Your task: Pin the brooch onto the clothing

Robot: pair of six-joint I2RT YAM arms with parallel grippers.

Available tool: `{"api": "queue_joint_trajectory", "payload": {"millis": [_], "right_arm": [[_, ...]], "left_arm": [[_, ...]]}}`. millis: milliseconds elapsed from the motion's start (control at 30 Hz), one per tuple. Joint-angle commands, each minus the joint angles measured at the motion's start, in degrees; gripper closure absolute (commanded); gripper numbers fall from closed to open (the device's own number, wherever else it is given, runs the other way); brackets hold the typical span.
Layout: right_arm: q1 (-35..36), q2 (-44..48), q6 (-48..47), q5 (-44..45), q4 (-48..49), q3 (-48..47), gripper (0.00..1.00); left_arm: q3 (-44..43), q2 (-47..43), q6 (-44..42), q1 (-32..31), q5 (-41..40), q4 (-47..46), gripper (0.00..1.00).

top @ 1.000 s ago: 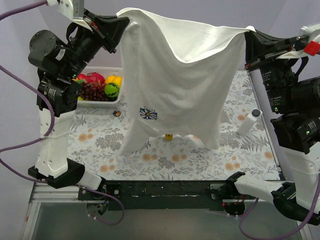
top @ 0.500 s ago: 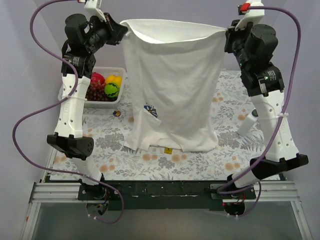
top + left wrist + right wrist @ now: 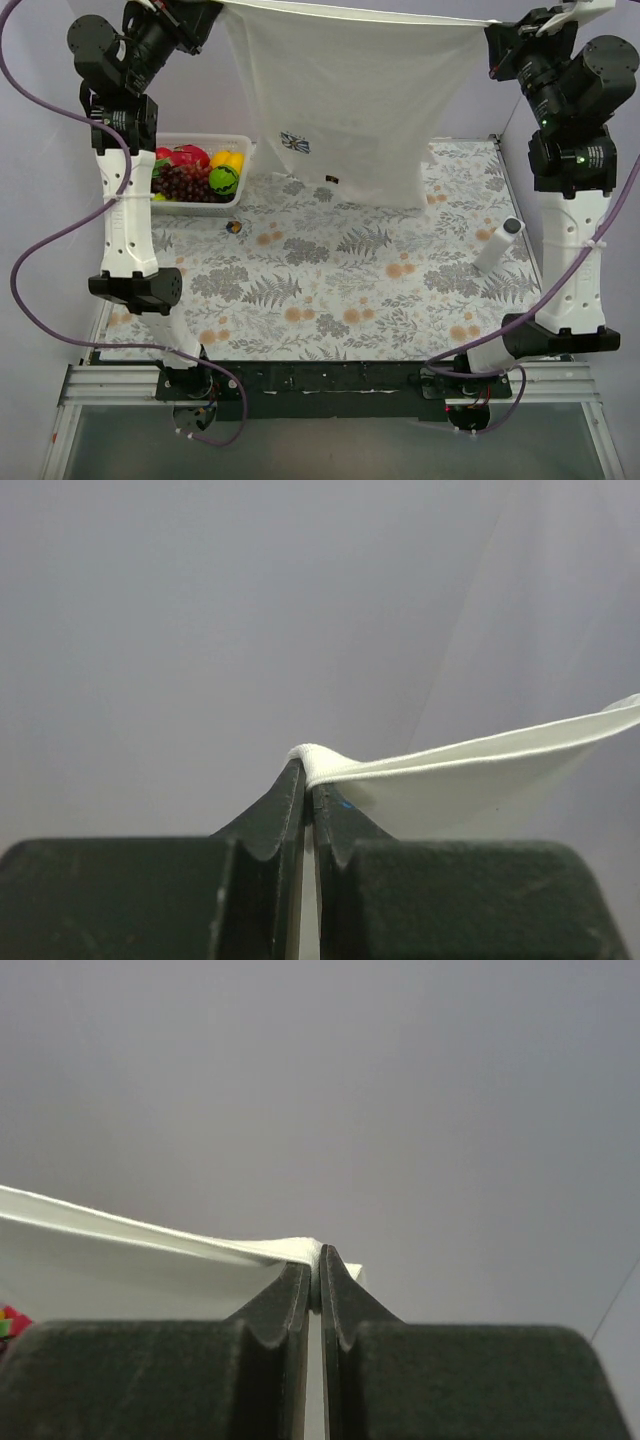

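The white T-shirt (image 3: 350,100) hangs stretched between my two raised grippers at the back, above the table. Its blue-and-white flower emblem (image 3: 293,142) and the small dark neck label (image 3: 333,180) sit near its hanging lower edge. My left gripper (image 3: 213,8) is shut on the shirt's upper left corner (image 3: 480,770), fingertips (image 3: 292,780) pinching the hem. My right gripper (image 3: 492,30) is shut on the upper right corner (image 3: 120,1260). A small round dark-and-gold piece (image 3: 233,227), possibly the brooch, lies on the floral tablecloth.
A white basket (image 3: 205,138) with grapes (image 3: 183,183), a green fruit (image 3: 223,180) and a yellow pepper (image 3: 228,159) stands at the back left. A white cylinder (image 3: 497,246) lies at the right. Grey walls close in behind both wrists.
Both arms have swung back and apart. The shirt went from sagging down to the table to being pulled taut and lifted clear of it.
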State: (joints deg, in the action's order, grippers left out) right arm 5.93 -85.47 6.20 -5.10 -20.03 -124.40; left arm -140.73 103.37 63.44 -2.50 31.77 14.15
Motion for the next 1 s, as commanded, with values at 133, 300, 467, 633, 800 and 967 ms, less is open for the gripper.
{"api": "queue_joint_trajectory", "payload": {"millis": [133,300,467,633,800,967], "right_arm": [[-0.75,8.3,1.54,-5.53,9.48,0.03,0.99],[-0.66,12.6,1.36,-7.81,10.8,3.89,0.99],[-0.66,17.17,1.71,-9.83,12.65,7.24,0.99],[-0.75,19.02,1.28,-10.1,13.09,7.59,0.99],[-0.75,18.68,-0.39,-7.3,12.91,9.61,0.99],[-0.66,14.65,-1.71,-4.57,12.83,12.16,0.99]], "left_arm": [[-0.88,-7.47,-0.42,0.92,0.92,-5.19,1.0],[2.82,-12.31,-3.75,0.92,2.24,-2.21,1.0],[5.63,-17.23,-6.05,0.92,4.87,-0.35,1.0],[6.08,-18.3,-5.43,0.92,6.11,-0.62,1.0],[6.95,-16.37,-5.26,0.92,4.19,-0.35,1.0],[7.57,-11.71,-4.47,0.92,3.12,0.09,1.0]]}}
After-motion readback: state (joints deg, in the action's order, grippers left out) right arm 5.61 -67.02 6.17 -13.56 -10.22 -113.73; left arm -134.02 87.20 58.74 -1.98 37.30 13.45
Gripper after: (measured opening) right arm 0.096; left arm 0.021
